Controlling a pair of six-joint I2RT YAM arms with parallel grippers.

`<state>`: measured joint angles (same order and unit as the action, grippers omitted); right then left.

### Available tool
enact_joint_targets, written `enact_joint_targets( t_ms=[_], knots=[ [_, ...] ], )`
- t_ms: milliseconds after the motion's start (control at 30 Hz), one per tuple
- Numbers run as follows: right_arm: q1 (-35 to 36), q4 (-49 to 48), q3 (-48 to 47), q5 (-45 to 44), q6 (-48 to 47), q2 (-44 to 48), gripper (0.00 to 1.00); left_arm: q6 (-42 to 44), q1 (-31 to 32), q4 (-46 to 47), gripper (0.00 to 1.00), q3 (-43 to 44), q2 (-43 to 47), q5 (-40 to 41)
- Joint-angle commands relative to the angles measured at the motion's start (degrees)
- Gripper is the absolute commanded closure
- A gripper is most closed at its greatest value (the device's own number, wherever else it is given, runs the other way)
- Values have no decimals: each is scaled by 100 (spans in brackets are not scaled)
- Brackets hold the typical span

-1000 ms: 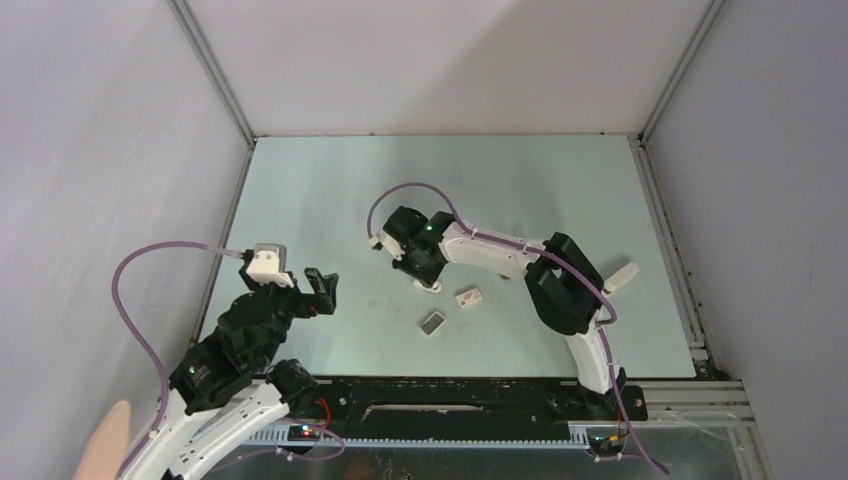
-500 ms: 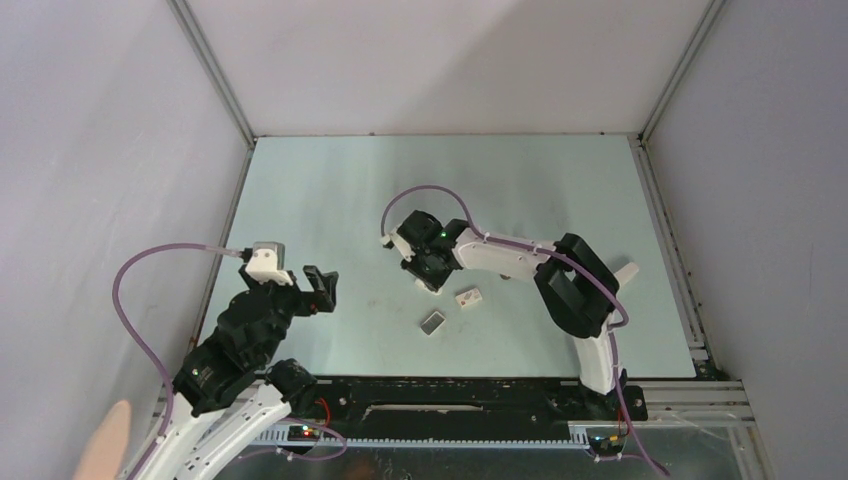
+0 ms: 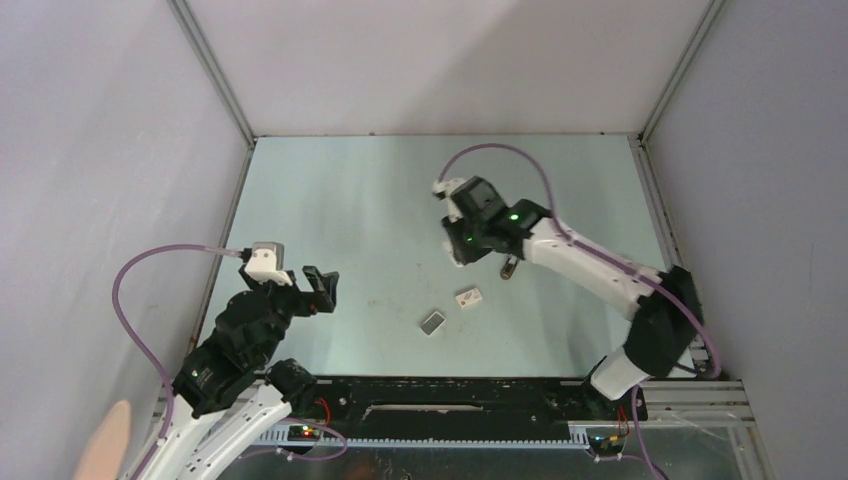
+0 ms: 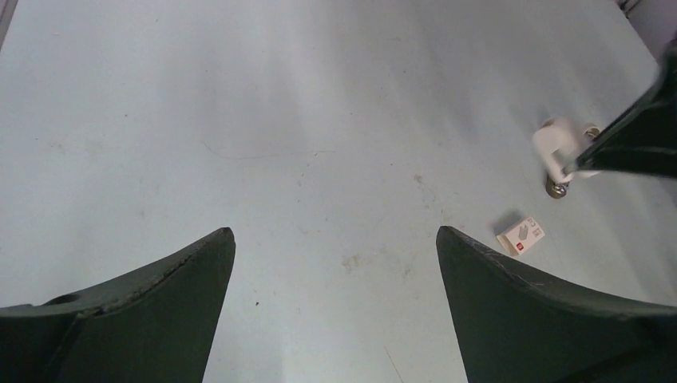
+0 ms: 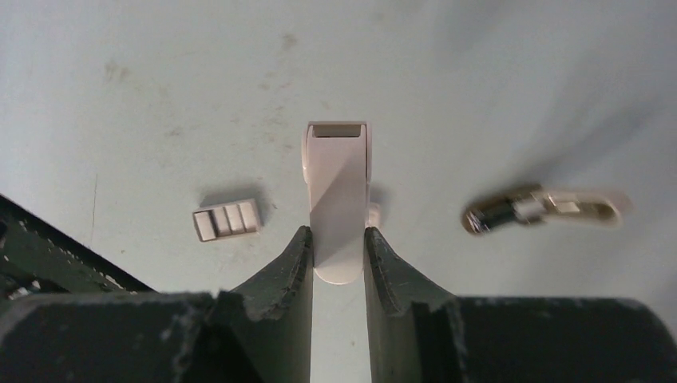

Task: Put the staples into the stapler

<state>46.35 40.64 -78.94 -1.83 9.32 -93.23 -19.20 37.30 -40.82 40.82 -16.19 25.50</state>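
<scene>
The right end effector [image 5: 337, 239] is clamped on a beige stapler part [image 5: 338, 183] over the middle of the table [image 3: 340, 190]. A metal-tipped part [image 3: 510, 267] lies just at its 3 o'clock. The staples [image 3: 433, 321] lie at 7 o'clock of the small box [image 3: 468, 297], near it. The left end effector [image 4: 335, 235] gapes wide at the table's 8 o'clock side.

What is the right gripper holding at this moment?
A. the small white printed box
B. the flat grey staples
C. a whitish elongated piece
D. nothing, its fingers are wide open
C: in the right wrist view the right gripper is shut on the whitish elongated piece, while the staples and the white box lie on the table.
</scene>
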Motion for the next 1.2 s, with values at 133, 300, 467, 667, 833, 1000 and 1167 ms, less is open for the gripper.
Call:
enact_joint_targets(
  t_ms=[133, 300, 467, 667, 833, 1000, 1167],
  knots=[
    [-1550, 460, 1511, -607, 1678, 1868, 99, 147, -48, 161, 0, 0, 247, -204],
    [-2938, 222, 2484, -845, 2022, 2756, 98, 281, -52, 85, 0, 70, 330, -241],
    [-4160, -246, 3004, -779, 2148, 2815, 98, 268, -47, 19, 0, 69, 373, -7],
    [-5049, -856, 3244, -424, 2161, 2182, 100, 173, -54, 105, 0, -146, 576, 229],
    [-5363, -1224, 3217, -493, 2241, 1520, 99, 241, -118, 233, 0, -292, 769, 53],
    [-5505, -1295, 3046, -539, 2321, 973, 95, 274, -142, 256, 0, -298, 769, 46],
    [-5513, -1137, 2786, -556, 2480, 574, 83, 319, -172, 296, 0, -257, 601, 74]
  ],
)
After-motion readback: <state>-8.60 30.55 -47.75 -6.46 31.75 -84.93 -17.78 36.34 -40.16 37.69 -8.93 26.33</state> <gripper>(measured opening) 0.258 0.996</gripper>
